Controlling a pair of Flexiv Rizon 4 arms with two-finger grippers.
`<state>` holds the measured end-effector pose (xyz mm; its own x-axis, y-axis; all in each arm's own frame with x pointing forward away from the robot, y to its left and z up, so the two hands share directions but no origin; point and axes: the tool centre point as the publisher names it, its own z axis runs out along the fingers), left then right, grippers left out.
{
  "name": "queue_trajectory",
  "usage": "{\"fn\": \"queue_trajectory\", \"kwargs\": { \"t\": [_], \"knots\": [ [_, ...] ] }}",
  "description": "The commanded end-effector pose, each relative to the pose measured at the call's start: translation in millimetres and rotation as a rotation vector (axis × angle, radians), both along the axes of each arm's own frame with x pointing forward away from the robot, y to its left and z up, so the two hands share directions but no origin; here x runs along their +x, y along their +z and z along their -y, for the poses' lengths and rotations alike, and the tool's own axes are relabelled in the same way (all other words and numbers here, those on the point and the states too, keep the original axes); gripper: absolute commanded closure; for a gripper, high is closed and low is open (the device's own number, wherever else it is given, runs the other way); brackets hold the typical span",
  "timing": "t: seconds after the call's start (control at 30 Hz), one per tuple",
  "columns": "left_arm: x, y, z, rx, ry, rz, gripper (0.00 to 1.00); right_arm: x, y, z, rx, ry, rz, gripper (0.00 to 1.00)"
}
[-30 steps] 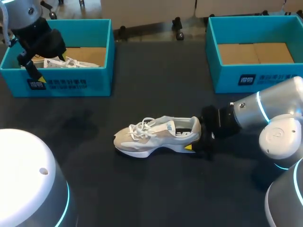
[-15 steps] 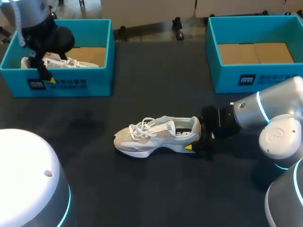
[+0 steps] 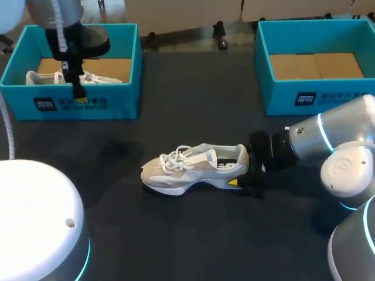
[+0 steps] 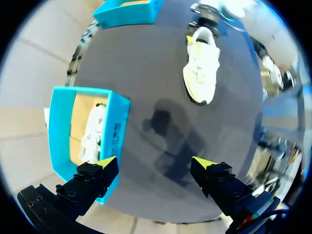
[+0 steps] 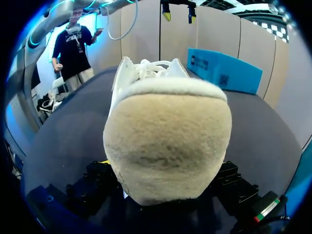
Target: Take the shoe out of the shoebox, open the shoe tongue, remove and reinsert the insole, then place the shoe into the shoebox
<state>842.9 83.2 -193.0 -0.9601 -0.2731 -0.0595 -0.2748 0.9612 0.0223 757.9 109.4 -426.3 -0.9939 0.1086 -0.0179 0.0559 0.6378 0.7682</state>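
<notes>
- Head view, main item: one shoe (image 3: 193, 167), pale with white laces (image 3: 174, 158), standing on its sole on the dark table (image 3: 176, 240), out of both boxes and roughly midway between them.
- Lie of the shoe: its long axis runs across the table, with the toe toward my left side and the heel toward my right. The opening and laces face up.
- Right gripper (image 3: 243, 175): clamped on the heel of the shoe. The right wrist view shows the heel filling the space between the two fingers, which bear on it from either side.
- Left gripper (image 4: 153, 163): spread wide and holding nothing, hanging above the front wall of the left box (image 3: 70, 106).
- Left box, contents: a second shoe (image 3: 58, 77), lying on the cardboard floor.
- Right box (image 3: 316, 96): only its cardboard floor shows.
- Governing relation: from the left gripper the shoe lies back toward me and well apart, toward the table's middle, toe end nearest. The right arm is at the shoe, but it is taken up with the heel.
- Judgement: the tongue looks not yet opened. The free left arm is the likelier one for it, and would need to cross to the laces and descend from above while the heel is held.
</notes>
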Motion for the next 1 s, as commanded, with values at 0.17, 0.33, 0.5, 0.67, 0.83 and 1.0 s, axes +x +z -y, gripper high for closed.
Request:
{"fn": "queue_trajectory", "kwargs": {
  "t": [0.17, 0.33, 0.5, 0.67, 0.83, 1.0],
  "knots": [
    [-11.8, -3, 10, -0.051, 0.454, -0.084, 0.00, -0.7, -2, -3, -0.002, -0.002, 0.001, 1.00],
    [-23.7, -11, 16, -0.059, 0.571, -0.099, 0.00, -0.7, -2, -3, -0.002, -0.002, 0.001, 1.00],
    [-41.2, -18, 22, -0.053, 0.638, -0.090, 0.00, -0.7, -2, -3, -0.002, -0.002, 0.001, 1.00],
    [-41.2, -18, 22, -0.053, 0.638, -0.090, 0.00, -0.7, -2, -3, -0.002, -0.002, 0.001, 1.00],
    [-41.2, -18, 22, -0.053, 0.638, -0.090, 0.00, -0.7, -2, -3, -0.002, -0.002, 0.001, 1.00],
    [-43.6, -18, 22, -0.049, 0.659, -0.102, 0.00, -0.7, -2, -3, -0.002, -0.002, 0.001, 1.00]
  ]
}}
